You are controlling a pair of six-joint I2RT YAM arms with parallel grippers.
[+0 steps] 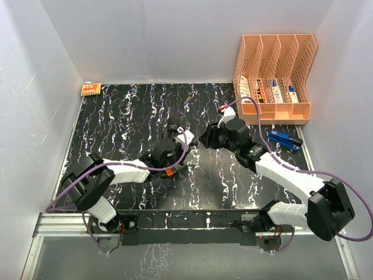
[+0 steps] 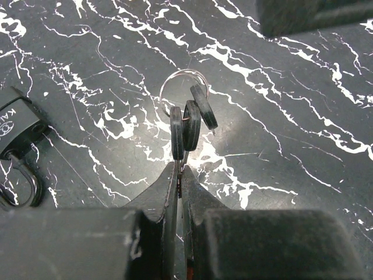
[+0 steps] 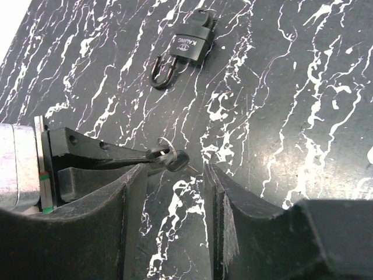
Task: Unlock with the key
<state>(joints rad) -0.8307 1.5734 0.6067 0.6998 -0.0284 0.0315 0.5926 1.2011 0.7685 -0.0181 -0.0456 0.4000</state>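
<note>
A peach plastic rack (image 1: 274,70) with slots stands at the far right. A blue tool (image 1: 284,140) lies near it, and a small orange block (image 1: 91,89) sits far left. The tabletop (image 1: 128,111) is black with white streaks, and white walls (image 1: 145,35) stand around it. The left claw (image 2: 179,175) pinches the keys (image 2: 189,122), which have round black heads on a thin ring. The black padlock (image 3: 189,45) lies flat nearby. The right claw (image 3: 175,178) is partly open.

white lettering on the black padlock (image 3: 189,44) reads roughly "kaijing", beside a small round logo. the left wrist view shows only its first letters, "kai". labels on items in the orange rack (image 1: 274,76) are too small to read.
</note>
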